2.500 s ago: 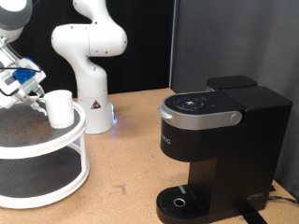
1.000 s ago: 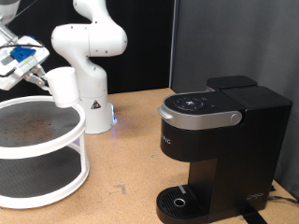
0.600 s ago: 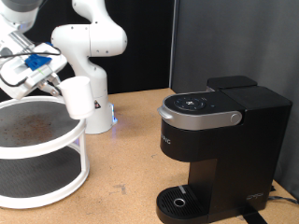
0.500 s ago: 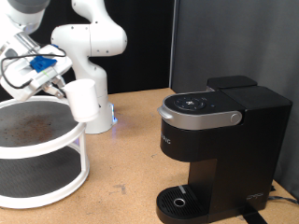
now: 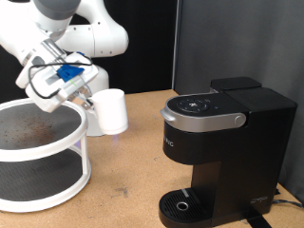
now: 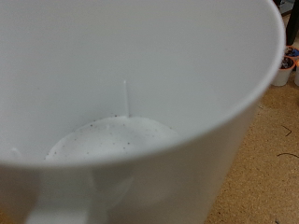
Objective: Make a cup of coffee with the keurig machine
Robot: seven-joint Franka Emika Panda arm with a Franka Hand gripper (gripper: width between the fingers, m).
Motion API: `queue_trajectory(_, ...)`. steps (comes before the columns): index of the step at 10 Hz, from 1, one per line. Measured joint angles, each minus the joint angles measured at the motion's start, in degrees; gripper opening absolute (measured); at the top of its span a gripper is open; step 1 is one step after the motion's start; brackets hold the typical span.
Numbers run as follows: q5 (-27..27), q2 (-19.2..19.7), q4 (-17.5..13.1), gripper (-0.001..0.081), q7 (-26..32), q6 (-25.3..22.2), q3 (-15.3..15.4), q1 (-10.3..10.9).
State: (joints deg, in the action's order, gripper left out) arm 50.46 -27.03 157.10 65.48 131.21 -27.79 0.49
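Observation:
My gripper (image 5: pixel 87 96) is shut on the handle of the white cup (image 5: pixel 109 110) and holds it in the air, to the right of the white stand and left of the keurig machine (image 5: pixel 220 152) in the exterior view. The cup hangs upright above the wooden table. The machine is black with a silver-grey lid handle (image 5: pixel 201 118), its lid down, and a round drip base (image 5: pixel 182 205) with nothing on it. In the wrist view the cup (image 6: pixel 131 103) fills the picture, with dark specks on its inner bottom; the fingers do not show there.
A white two-tier round stand (image 5: pixel 43 152) with a brown top sits at the exterior view's left. A second white robot arm base (image 5: pixel 95 57) stands behind. Small pods (image 6: pixel 285 67) lie on the wooden table (image 5: pixel 133 171).
The gripper lifted the cup off the stand's top tier and carried it to the right and slightly down, towards the machine.

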Motion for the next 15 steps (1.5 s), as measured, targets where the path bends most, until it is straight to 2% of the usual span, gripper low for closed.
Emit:
queue_trajectory(2, 1.9, 2.9, -1.3, 0.0072, -0.2, 2.0, 1.6, 2.3)
queue_trajectory(3, 1.9, 2.8, -1.2, 0.0072, -0.1, 1.8, 1.4, 2.3)
queue_trajectory(5, 2.1, 3.2, 0.0, 0.0072, 1.5, 2.6, 1.2, 2.3)
queue_trajectory(7, 4.6, 5.7, 2.2, 0.0072, 5.0, 8.0, 1.7, 3.3)
queue_trajectory(10, 13.2, 13.1, 2.3, 0.0072, 12.2, 13.6, 1.8, 6.9)
queue_trajectory(12, 19.8, 17.8, 1.2, 0.0072, 17.7, 13.9, 1.9, 8.6)
queue_trajectory(15, 25.7, 21.7, -1.1, 0.0072, 19.6, 13.8, 3.4, 9.7)
